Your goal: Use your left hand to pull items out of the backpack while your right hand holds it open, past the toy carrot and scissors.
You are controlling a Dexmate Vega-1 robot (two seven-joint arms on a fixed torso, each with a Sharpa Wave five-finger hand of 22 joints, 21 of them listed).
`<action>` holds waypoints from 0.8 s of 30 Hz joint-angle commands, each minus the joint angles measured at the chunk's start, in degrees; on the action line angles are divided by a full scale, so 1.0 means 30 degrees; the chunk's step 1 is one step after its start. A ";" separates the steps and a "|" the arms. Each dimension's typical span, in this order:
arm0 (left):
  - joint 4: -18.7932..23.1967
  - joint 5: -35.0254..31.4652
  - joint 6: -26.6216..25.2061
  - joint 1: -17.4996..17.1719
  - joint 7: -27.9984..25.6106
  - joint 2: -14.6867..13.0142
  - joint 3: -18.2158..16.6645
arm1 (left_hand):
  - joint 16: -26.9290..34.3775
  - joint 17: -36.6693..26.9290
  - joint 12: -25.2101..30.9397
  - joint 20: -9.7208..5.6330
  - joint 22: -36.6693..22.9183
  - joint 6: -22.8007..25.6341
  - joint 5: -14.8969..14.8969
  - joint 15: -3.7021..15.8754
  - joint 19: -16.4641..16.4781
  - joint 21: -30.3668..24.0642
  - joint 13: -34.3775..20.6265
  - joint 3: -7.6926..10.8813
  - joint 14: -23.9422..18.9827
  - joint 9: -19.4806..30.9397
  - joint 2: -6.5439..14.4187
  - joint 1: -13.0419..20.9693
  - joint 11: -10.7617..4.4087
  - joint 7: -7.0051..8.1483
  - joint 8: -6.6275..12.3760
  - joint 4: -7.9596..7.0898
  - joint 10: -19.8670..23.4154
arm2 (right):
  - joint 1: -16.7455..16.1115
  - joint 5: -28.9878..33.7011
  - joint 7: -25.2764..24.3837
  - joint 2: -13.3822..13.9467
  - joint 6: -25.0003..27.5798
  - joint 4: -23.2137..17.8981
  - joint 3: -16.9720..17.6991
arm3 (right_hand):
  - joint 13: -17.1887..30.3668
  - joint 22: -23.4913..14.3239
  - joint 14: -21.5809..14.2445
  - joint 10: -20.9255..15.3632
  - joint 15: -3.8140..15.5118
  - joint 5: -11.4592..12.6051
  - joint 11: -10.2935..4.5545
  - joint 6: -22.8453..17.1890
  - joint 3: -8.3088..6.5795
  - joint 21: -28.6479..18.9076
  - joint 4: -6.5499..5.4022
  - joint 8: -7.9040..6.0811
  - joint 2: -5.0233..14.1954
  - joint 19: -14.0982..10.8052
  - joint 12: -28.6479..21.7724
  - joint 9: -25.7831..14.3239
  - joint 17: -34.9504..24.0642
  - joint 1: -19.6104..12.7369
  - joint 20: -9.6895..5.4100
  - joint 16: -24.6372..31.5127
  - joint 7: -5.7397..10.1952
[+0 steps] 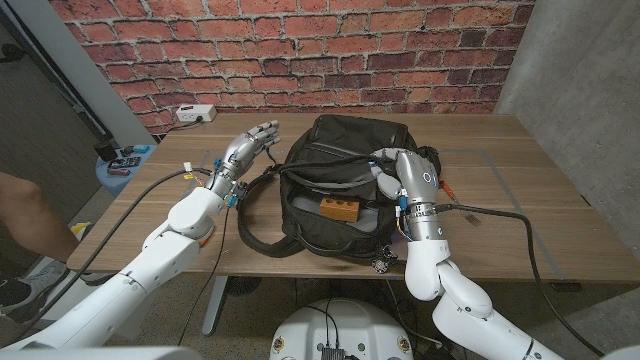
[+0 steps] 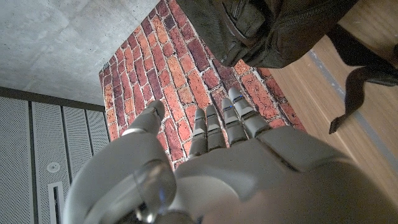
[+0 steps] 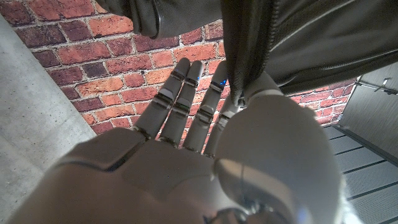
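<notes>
Head camera overlooks table (image 1: 520, 200), wrist cameras seemingly upturned; all share backpack (image 1: 345, 150)

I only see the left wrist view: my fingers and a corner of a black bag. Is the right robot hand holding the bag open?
Observer: Yes. The right robot hand grips the right rim of the black fabric backpack, whose mouth gapes.
Operator: Anything visible inside?
Observer: An orange block-shaped item lies in the opening.
Operator: And my own side?
Observer: The left robot hand hovers empty, fingers apart, left of the backpack, outside the opening.
</notes>
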State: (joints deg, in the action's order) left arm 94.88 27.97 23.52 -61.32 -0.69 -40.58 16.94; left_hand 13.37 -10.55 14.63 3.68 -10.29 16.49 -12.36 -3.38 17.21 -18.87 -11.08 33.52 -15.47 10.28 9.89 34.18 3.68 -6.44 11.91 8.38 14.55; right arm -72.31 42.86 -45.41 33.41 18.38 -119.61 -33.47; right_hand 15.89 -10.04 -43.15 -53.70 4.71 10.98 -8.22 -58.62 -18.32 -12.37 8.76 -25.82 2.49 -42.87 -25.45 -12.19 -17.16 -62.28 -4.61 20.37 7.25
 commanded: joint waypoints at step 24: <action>0.1973 -0.0741 0.1305 -0.0791 0.0331 -0.0393 -0.0672 | -0.0260 -0.0017 -0.0057 0.0188 -0.0087 0.0101 -0.0143 -0.0089 -0.0175 0.0117 -0.0163 0.0006 0.0138 0.0078 -0.0325 0.0401 -0.0113 0.0127 -0.0057 0.0247 0.0131 | 0.1408 -0.1444 0.0386 -0.0560 0.0679 0.0559 0.0548 | 0.0117 -0.0076 -0.0170 -0.0208 0.2778 -0.0035 -0.0014 -0.0096 0.0115 -0.0062 0.0031 -0.0052 0.0201 -0.0188 -0.0074 -0.0095 -0.0024 -0.0118 -0.1099 -0.0112 -0.0099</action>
State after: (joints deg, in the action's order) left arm 100.27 25.56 25.78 -63.45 -0.93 -41.63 15.57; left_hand 12.79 -10.55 14.63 3.96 -10.27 16.48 -12.36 -3.69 16.93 -18.64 -11.34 33.50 -15.33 10.27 9.06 35.01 3.38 -6.43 11.91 8.87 14.85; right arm -69.50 39.61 -45.09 32.76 18.92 -118.60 -31.72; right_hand 16.14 -10.04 -43.14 -53.70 4.71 10.75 -8.21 -58.61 -18.16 -12.36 8.92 -25.79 2.52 -43.06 -25.44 -12.44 -17.16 -62.35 -4.41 20.12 7.25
